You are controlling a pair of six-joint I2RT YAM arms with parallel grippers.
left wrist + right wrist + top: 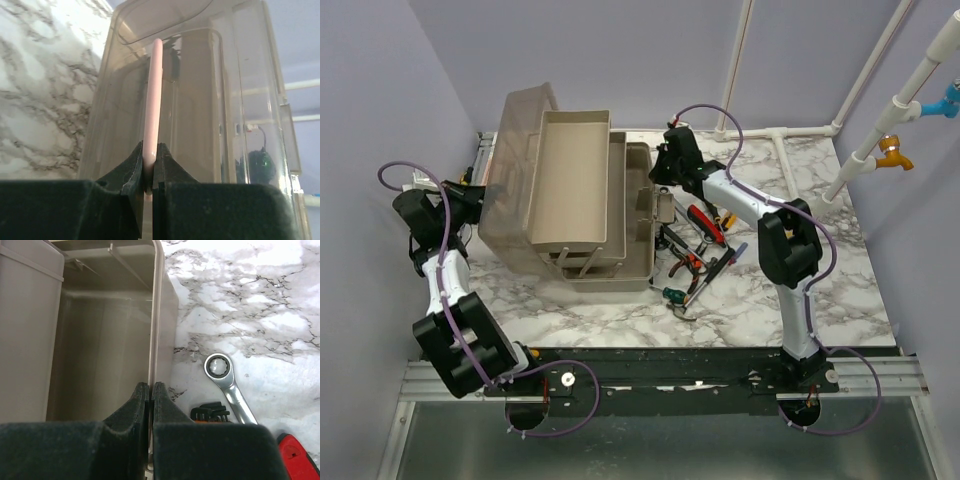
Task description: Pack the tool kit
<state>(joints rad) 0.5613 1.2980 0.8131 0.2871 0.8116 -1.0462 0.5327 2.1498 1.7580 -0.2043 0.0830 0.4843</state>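
Right wrist view: my right end effector (150,392) is pinched together on the thin rim of the toolbox (100,350) wall. Just beside the box on the marble tabletop (250,300) lie a ratchet wrench (224,376), black hex keys (210,413) and a red handle (300,456). My left end effector (148,159) is clamped on the handle of the clear lid (210,100), which stands raised. From above, the tray (570,175) sits over the open box, with loose tools (698,255) heaped to its right.
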